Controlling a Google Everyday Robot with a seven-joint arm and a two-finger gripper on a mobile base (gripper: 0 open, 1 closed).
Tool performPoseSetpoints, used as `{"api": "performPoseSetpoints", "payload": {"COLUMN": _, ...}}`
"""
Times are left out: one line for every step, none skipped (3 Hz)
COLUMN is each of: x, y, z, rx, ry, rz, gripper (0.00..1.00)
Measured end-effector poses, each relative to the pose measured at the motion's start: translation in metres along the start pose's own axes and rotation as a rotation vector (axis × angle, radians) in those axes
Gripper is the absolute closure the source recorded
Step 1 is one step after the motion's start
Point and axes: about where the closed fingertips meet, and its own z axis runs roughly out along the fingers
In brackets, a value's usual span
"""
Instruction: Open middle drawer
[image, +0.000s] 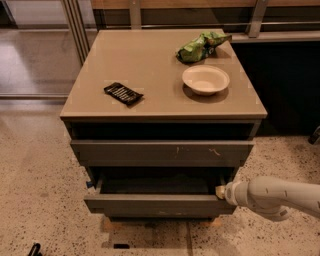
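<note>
Camera view: gripper (219, 191) sits at the right end of the middle drawer (160, 204), whose long front runs leftward from it, partly pulled out. I cannot tell whether it is clamped. I judge the pull goes straight toward the camera.

Gripper (220, 191) at middle drawer (160, 204) corner

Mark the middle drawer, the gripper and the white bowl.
middle drawer (160, 204): camera view, middle of its plain front panel.
gripper (220, 190): camera view, its tip, at the right end of the middle drawer's front, by the top edge.
white bowl (205, 80): camera view, its bare inside.
</note>
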Motion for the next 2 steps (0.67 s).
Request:
{"api": "performPoseSetpoints", "payload": {"x": 0.0108, "y": 0.0152, "z": -0.0244, "rx": -0.041, "ry": -0.069, "rz": 0.025, "gripper": 1.00}}
{"api": "performPoseSetpoints", "payload": {"x": 0.0108, "y": 0.0152, "z": -0.0244, "rx": -0.041, "ry": -0.069, "rz": 0.025, "gripper": 1.00}}
